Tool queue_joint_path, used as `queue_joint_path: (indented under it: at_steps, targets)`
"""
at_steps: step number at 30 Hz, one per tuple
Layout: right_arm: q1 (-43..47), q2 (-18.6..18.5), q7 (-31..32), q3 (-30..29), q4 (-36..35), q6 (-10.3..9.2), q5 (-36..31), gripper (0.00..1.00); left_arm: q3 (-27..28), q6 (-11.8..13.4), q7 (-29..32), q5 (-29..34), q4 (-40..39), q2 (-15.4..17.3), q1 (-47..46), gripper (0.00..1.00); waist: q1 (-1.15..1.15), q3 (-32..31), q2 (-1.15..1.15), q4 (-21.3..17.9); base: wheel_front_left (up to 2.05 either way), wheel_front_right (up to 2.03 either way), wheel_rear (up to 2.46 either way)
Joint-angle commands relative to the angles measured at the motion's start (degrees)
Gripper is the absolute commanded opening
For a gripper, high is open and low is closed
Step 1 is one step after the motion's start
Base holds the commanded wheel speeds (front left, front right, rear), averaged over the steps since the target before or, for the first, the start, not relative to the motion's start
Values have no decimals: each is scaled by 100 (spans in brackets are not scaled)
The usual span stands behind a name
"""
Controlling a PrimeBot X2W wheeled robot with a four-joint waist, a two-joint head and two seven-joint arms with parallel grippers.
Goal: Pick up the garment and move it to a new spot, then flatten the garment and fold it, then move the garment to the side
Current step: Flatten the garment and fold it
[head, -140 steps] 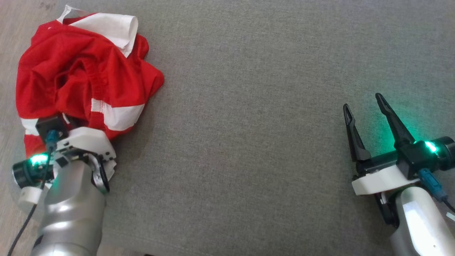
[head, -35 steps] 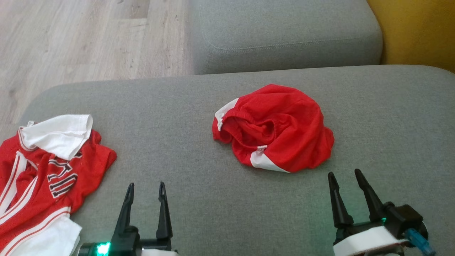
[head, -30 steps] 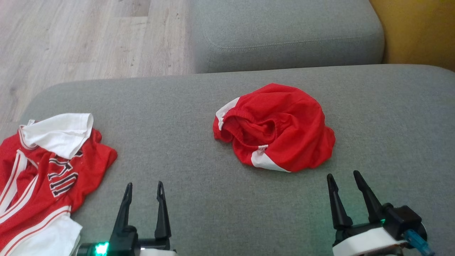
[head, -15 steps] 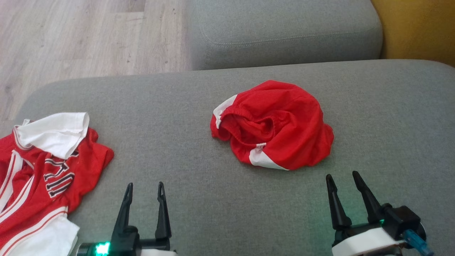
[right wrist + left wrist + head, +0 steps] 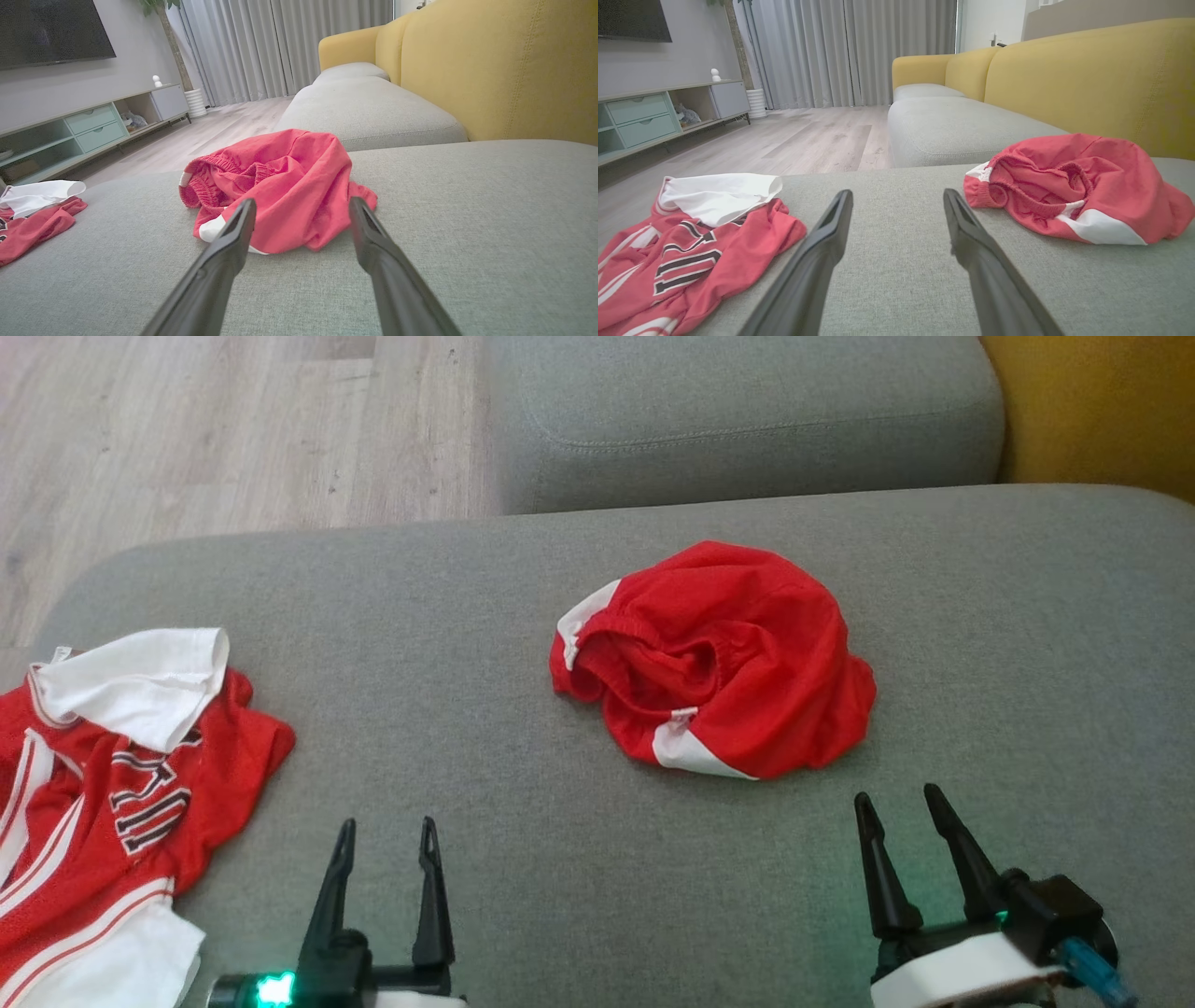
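A crumpled red garment [image 5: 724,658] with white patches and an elastic waistband lies in a heap on the middle of the grey sofa seat [image 5: 523,859]. It shows at the right in the left wrist view [image 5: 1078,186] and straight ahead in the right wrist view [image 5: 285,186]. My left gripper [image 5: 387,831] stands open near the seat's front edge, well to the left of the heap, nothing between its fingers. My right gripper [image 5: 896,800] is open too, a short way in front of the heap's right side, not touching it.
A second red and white jersey [image 5: 103,775] with dark lettering lies rumpled at the seat's left end. Another grey cushion [image 5: 747,420] sits beyond, a yellow backrest [image 5: 1092,411] at the right. Wooden floor [image 5: 187,439] lies past the left edge, with a TV cabinet [image 5: 658,116] far off.
Since the oldest frame the red garment has gone from the left pile to the middle of the seat and been let go. Over the last second the view drifts slightly; both grippers stay open and still.
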Motion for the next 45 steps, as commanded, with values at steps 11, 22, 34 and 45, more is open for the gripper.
queue_joint_path:
  at_steps: [11,22,34,45]
  targets:
    - [-581,-26,-54,211,-219,-4,-130,100,-405,-595,-46,104,959,-12,-1495,100,0,623,0,-257,0,0,0]
    - [-1023,-26,-54,284,-242,-4,-81,100,-1243,-1216,-46,587,2582,-12,-3425,100,0,1313,0,-815,0,0,0]
    - [-1159,-26,-54,269,-280,-4,57,100,-1816,-1307,-46,1060,4146,34,-4533,100,0,1536,0,-1403,0,0,0]
    - [-1069,-26,-54,230,-251,-4,91,100,-2251,-1520,-45,960,4489,-3,-4720,0,0,1338,0,-1535,0,0,0]
